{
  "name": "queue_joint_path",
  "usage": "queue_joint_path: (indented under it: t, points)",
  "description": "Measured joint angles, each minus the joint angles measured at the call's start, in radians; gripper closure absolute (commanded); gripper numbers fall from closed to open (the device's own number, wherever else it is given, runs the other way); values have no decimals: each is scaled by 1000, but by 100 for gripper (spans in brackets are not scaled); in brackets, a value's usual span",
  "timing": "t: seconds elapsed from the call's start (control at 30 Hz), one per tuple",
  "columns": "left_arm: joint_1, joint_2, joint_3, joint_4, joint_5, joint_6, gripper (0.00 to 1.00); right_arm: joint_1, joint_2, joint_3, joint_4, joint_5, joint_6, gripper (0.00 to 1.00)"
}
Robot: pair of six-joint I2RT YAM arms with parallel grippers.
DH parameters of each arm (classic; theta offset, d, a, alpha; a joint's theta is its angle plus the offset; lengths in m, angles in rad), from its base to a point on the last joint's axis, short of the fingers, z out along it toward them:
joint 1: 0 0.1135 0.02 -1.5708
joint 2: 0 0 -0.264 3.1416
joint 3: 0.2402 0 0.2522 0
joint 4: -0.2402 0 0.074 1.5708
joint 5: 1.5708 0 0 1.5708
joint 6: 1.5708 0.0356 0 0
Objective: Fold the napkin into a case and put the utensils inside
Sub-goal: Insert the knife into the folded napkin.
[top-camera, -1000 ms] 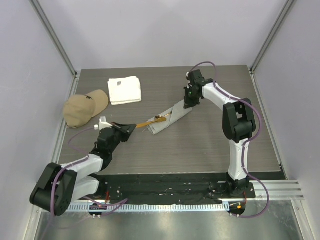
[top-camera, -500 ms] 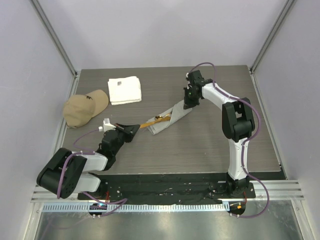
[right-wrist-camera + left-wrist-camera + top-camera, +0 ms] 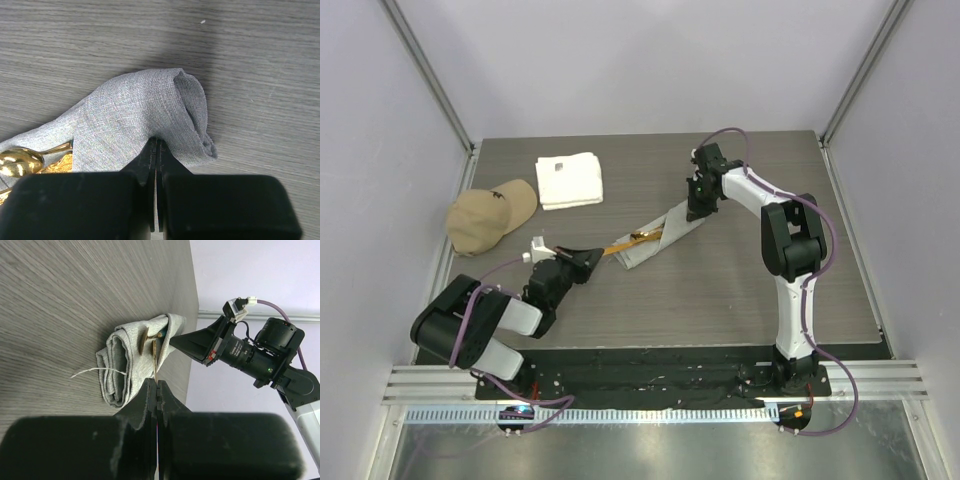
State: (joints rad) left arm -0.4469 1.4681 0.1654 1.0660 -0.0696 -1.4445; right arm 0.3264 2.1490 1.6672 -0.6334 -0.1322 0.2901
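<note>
The left gripper is pinched shut on what looks like the thin orange handle end of the utensils. These run toward 2 o'clock into the open mouth of the case. The right gripper is clamped on the cloth at the case's 2 o'clock end, pinning it mid-table. Over the last second the left gripper has crept toward the case, shortening the exposed handle, while the case has not shifted. Insertion looks far from done, with the spoon's bowl and much of the utensils' length still showing.
</note>
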Motion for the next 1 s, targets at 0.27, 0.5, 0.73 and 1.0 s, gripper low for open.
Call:
queue_joint_path:
  t: [0.27,0.5,0.73,1.0]
  points:
    - [-12,63,12,65,-2,-14,100,0,10,82,-24,18,-1,99]
    - [-15,93,20,93,-3,-15,100,0,39,191,-38,29,-1,99]
    - [-24,173,39,161,-10,-27,100,0,88,207,-51,29,-4,99]
    - [-42,220,54,199,-23,-42,100,3,108,207,-56,29,-5,99]
